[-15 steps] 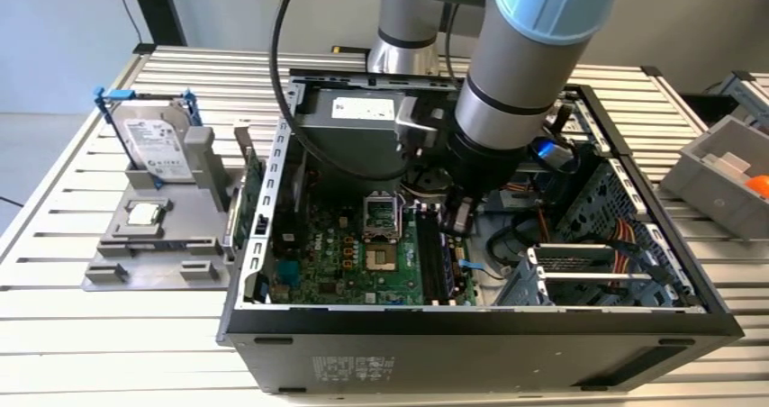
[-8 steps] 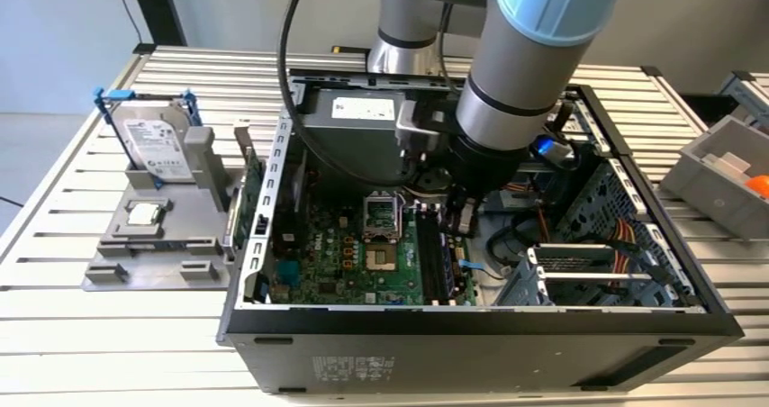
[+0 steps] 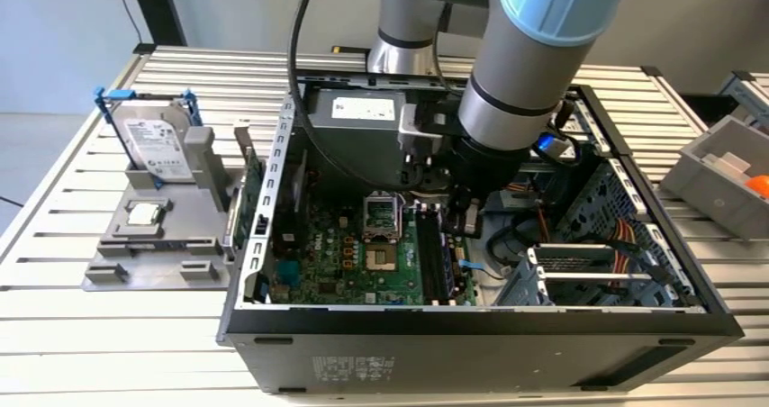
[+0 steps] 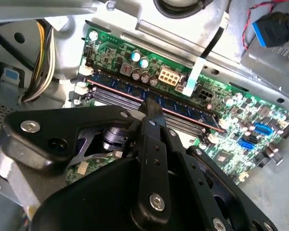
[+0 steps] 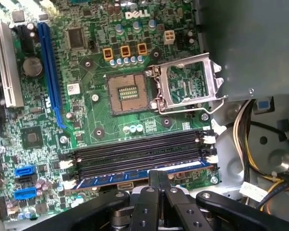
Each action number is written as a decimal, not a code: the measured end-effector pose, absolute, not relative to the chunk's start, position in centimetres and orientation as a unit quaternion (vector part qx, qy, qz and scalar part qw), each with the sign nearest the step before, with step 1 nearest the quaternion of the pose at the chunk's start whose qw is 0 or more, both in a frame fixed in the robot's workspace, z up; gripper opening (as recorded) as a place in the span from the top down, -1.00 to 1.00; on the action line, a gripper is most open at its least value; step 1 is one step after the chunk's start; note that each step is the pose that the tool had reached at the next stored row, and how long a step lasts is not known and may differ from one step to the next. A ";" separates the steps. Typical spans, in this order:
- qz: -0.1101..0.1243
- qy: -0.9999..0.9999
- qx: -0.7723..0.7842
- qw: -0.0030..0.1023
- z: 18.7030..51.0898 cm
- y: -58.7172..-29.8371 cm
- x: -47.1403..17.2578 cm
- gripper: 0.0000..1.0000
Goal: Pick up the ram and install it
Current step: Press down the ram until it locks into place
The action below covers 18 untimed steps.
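Exterior view: my arm reaches down into the open computer case on the slatted desk. The gripper sits low over the green motherboard, at the black memory slots right of the open processor socket. On the exterior view's left, a grey holder carries a silver hard drive in a blue-tabbed frame and a small square processor chip.

Second wrist view: the ram lies along the slot nearest the gripper, blue with dark chips, running lengthwise in the slot. The jaws are clenched together, their tip touching the ram's upper edge about midway.

First wrist view: the ram occupies the slot closest to the gripper; the three other black slots beside it stand bare. The pressed-together jaws meet the stick's edge. I cannot tell whether the white end latches have closed.
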<state>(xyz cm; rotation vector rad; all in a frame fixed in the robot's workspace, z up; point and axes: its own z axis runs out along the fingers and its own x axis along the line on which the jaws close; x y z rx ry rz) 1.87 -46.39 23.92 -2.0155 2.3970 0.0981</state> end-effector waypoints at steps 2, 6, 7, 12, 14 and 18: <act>0.031 0.754 -0.656 0.005 23.9 -46.4 1.9 1.00; 0.030 0.732 -0.680 0.004 23.8 -46.4 1.9 1.00; 0.030 0.729 -0.684 0.004 23.8 -46.4 1.9 1.00; 0.030 0.713 -0.700 0.003 23.7 -46.6 1.9 1.00; 0.030 0.709 -0.705 0.003 23.7 -46.7 1.9 1.00; 0.030 0.708 -0.706 0.003 23.7 -46.8 1.9 1.00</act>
